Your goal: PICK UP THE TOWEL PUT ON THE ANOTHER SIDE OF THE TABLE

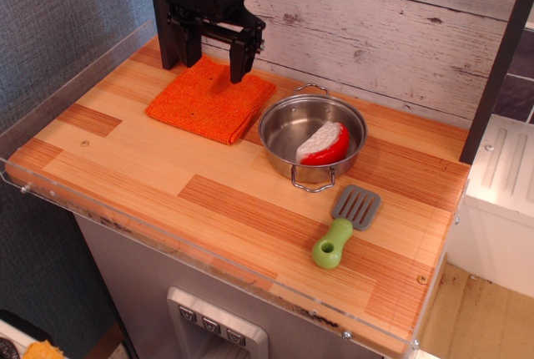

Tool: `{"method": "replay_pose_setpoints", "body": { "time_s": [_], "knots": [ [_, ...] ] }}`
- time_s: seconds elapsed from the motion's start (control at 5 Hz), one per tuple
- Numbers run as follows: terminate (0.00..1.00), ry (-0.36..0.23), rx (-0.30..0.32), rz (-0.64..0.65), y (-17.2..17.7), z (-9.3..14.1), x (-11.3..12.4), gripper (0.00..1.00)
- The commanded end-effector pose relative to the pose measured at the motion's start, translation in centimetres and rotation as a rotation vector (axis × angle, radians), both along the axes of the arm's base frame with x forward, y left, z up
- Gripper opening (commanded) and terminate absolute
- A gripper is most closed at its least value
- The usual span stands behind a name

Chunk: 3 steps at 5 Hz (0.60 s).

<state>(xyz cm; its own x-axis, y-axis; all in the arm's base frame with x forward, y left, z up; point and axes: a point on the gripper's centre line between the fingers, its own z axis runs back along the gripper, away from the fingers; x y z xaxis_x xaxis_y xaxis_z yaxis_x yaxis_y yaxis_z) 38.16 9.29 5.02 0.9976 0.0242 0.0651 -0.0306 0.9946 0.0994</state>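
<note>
The bright orange towel lies flat and folded on the back left part of the wooden table, just left of the steel pan. My black gripper hangs open above the towel's far edge, close to the back wall. Its two fingers point down and stand wide apart. They hold nothing, and I cannot tell whether the tips touch the cloth.
The steel pan holds a red and white toy food piece. A spatula with a green handle and grey blade lies in front of the pan at the right. A clear acrylic rim runs along the table's front and left edges.
</note>
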Motion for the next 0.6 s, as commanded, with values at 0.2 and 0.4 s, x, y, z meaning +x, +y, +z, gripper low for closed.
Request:
{"method": "replay_pose_setpoints", "body": {
  "time_s": [0.2,0.4],
  "knots": [
    [0.0,-0.008,-0.041,-0.051,1.8,-0.7,-0.6,1.0],
    [0.0,-0.005,-0.033,-0.126,2.5,-1.7,-1.1,1.0]
  ]
}}
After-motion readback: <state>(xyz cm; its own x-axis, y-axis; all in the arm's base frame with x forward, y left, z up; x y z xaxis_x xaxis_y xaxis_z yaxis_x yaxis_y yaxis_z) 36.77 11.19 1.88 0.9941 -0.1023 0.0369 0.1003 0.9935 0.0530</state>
